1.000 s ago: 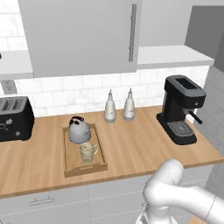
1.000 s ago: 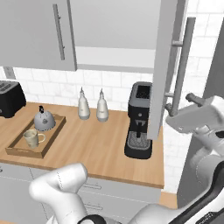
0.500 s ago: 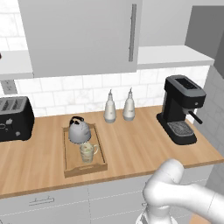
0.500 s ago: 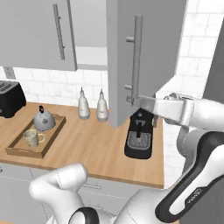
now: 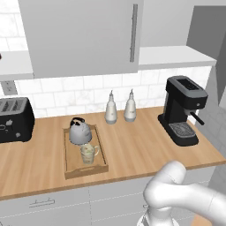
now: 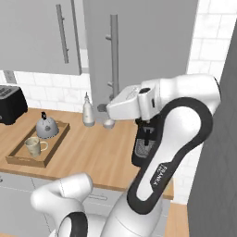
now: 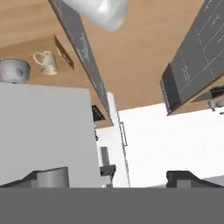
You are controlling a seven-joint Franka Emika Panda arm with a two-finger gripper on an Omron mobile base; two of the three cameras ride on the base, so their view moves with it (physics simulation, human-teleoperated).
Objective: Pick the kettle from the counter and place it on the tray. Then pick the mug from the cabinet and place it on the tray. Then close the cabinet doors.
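Wooden tray (image 5: 69, 170) on the bench (image 5: 132, 152) already carries kettle (image 5: 80, 132) and mug (image 5: 88, 153). Gripper (image 6: 109, 121), its state unclear, pushes the right cabinet door (image 6: 139, 51); closing remains.

1. The glossy white robot arm (image 6: 185, 120) is built from thick, rounded tube-like links with smooth, plastic-looking shells.
2. A broad dark charcoal band (image 6: 159, 171) runs along the inside of the curved upper link, from about 3 o'clock down to 5 o'clock in the right base view.
3. The boxy white hand housing (image 6: 132, 102) is flatter and more angular than the links, with a grey underside.
4. A small dark round joint cap (image 6: 144, 91) sits on the wrist.
5. The bulbous white base links (image 6: 65, 196) end in a dark ring (image 6: 74, 227) at 7 o'clock.
6. In the left base view, a rounded white elbow link (image 5: 176, 190) fills 5 o'clock.
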